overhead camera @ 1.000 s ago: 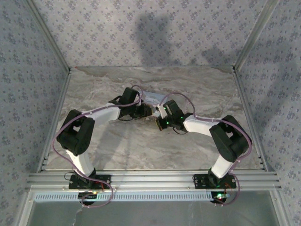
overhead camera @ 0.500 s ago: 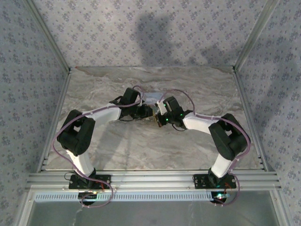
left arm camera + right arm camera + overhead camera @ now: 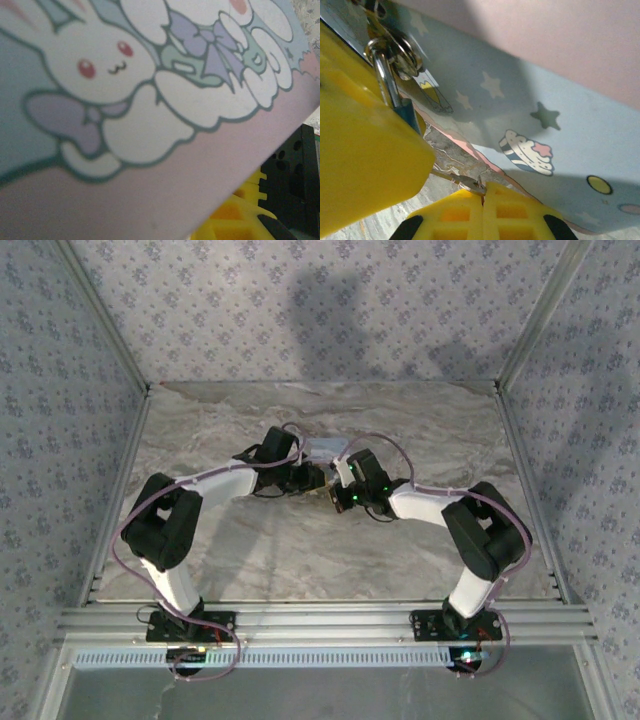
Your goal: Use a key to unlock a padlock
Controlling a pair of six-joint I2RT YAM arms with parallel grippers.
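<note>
At the middle of the marble table (image 3: 300,560), both arms meet at a pastel tin (image 3: 530,100) (stars and a cupcake on its side), with the left gripper (image 3: 310,478) and right gripper (image 3: 333,496) almost touching. The padlock (image 3: 409,112) hangs by its silver shackle at the tin's metal clasp (image 3: 402,50), its blue body tucked against a yellow left finger (image 3: 365,150) that seems to pinch it, though the opposite finger is hidden. Just below, the right gripper's pads are pressed together on the thin silvery key (image 3: 462,181), which juts toward the padlock, its tip hidden behind the left finger.
</note>
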